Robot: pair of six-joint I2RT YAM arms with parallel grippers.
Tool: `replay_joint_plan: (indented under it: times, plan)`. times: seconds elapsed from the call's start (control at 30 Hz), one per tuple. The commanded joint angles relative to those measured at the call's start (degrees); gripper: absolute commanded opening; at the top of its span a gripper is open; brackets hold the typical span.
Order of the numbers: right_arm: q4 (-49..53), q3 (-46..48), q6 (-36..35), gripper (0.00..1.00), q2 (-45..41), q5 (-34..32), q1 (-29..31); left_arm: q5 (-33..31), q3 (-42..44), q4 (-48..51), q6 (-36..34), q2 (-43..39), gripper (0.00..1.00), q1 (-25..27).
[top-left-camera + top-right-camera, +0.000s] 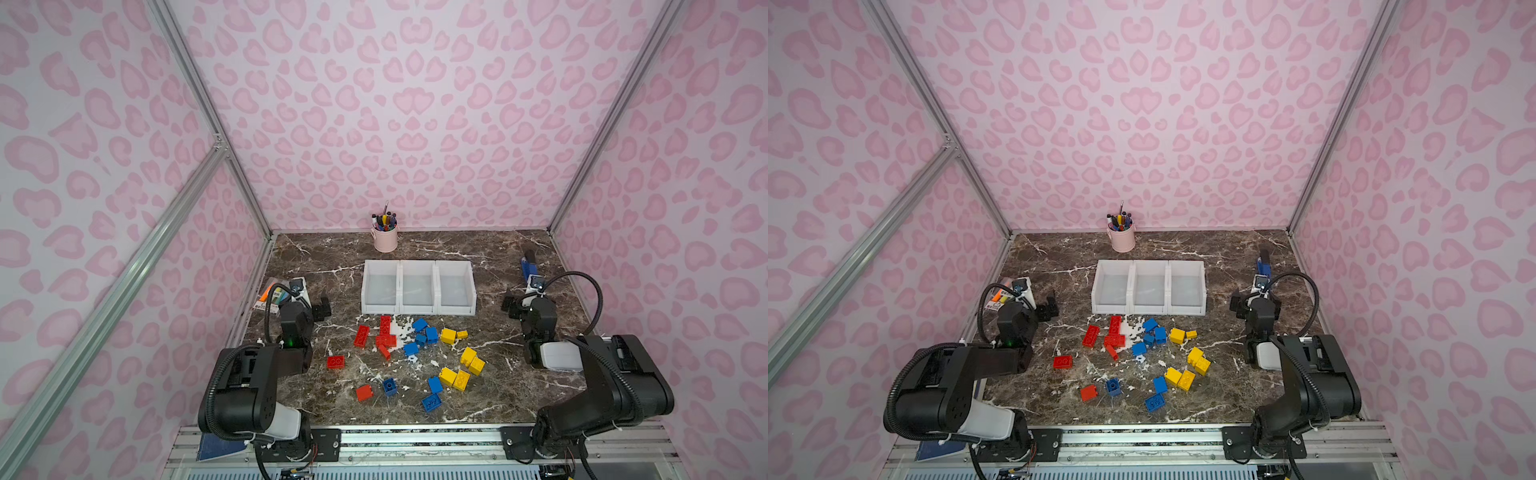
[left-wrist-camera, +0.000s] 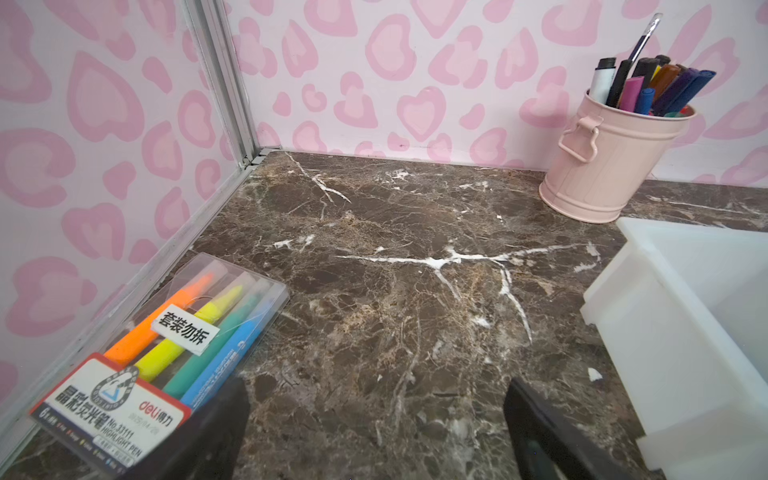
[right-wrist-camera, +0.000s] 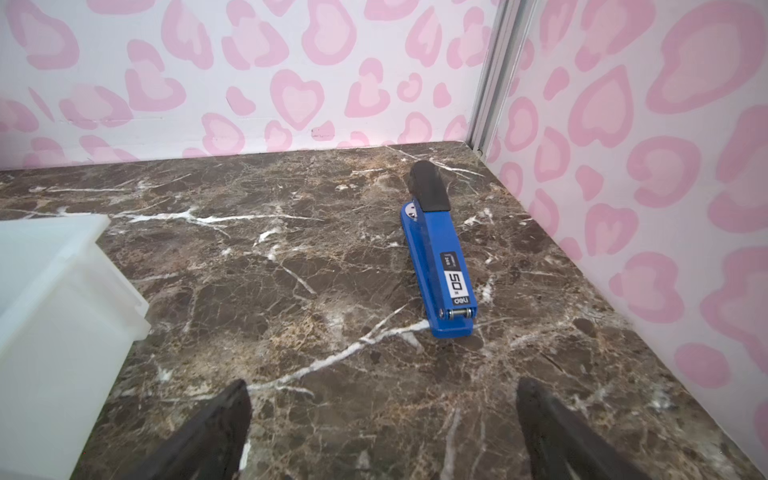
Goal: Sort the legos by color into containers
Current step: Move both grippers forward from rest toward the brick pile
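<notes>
Several legos lie loose on the marble table in front of the containers in both top views: red ones [image 1: 384, 332] to the left, blue ones [image 1: 422, 334] in the middle, yellow ones [image 1: 467, 361] to the right. The containers [image 1: 417, 309] are three joined white bins with nothing in them. My left gripper [image 1: 322, 307] hovers open beside the left bin [image 2: 665, 332], with bare marble between its fingertips. My right gripper [image 1: 511, 305] is open beside the right bin [image 3: 50, 311] and holds nothing. No lego shows in either wrist view.
A pink pen cup [image 1: 385, 239] stands behind the bins at the back wall. A highlighter pack [image 2: 166, 345] lies by the left wall. Near the right wall lies a blue stapler [image 3: 440, 257]. Pink-patterned walls enclose the table on three sides.
</notes>
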State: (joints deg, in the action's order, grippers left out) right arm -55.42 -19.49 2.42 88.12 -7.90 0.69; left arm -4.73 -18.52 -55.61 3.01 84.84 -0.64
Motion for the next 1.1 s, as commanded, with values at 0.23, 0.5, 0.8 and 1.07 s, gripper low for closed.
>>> replay_joint_plan:
  times: [0.23,0.5,0.8,1.07]
  plan:
    - [0.39,-0.12,-0.13,1.00,-0.05,-0.93,0.19,0.23,-0.41,-1.03,-0.46,-0.06,0.97,0.03]
    - [0.14,-0.03,-0.39,1.00,-0.06,-0.93,0.31,0.25,-0.46,-0.99,-0.46,-0.08,0.97,-0.01]
    - [0.40,-0.03,-0.22,1.00,-0.20,-1.02,0.33,0.34,-0.42,-0.99,-0.37,-0.05,0.97,-0.07]
    - [0.74,-0.29,-0.17,1.00,0.04,-1.06,0.30,0.60,-0.83,-0.46,-0.35,0.15,0.97,-0.21]
